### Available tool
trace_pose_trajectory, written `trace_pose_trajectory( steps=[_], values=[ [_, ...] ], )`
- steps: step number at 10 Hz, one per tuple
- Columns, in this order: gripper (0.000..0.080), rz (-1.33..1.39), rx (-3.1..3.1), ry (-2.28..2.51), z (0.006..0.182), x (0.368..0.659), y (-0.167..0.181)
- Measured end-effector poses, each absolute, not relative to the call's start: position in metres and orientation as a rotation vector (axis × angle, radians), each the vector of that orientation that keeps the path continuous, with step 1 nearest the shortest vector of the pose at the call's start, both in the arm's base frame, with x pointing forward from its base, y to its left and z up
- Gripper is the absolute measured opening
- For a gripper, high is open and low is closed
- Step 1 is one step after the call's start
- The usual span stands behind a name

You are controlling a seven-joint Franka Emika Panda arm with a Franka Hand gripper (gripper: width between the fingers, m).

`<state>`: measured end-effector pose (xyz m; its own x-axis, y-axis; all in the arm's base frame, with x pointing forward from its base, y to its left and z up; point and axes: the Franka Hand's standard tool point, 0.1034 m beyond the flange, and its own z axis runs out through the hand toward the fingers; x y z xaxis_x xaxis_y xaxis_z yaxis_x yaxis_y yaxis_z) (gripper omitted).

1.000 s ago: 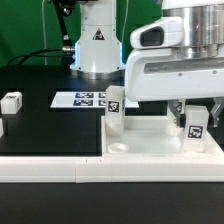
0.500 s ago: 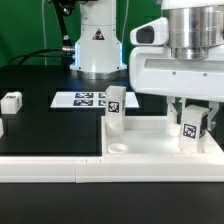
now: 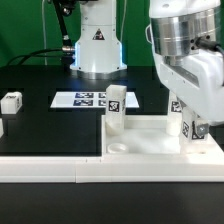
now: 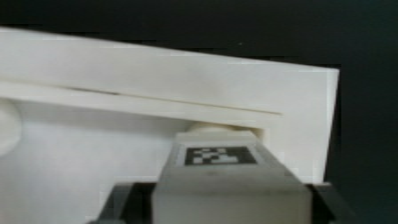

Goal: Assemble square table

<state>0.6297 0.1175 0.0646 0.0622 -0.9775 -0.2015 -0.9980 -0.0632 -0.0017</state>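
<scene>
We see the marker board (image 3: 84,98) left of centre on the black table (image 3: 45,135), and a white rail (image 3: 50,168) along the bottom.

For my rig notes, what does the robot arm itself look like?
The arm is glossy white with rounded housings and a grey ring at the wrist. Its base bears a black triangular sticker. The jaws are dark.

Bright, even light; soft shadows; wrist view blurry, the white tray (image 4: 178,100) nearly washed out
</scene>
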Motion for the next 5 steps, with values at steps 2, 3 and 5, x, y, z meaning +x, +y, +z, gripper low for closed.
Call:
trace_pose_trajectory(
  steps=[2,3,5],
  values=[
    [0.0293,0.233,-2.072,2.171,0.0642,0.6292,0.1173],
    [0.0293,0.238,-2.031,2.214,0.0638,0.6292,0.1173],
    [0.0293,0.286,-1.714,2.505,0.0649,0.6316,0.1166]
  ],
)
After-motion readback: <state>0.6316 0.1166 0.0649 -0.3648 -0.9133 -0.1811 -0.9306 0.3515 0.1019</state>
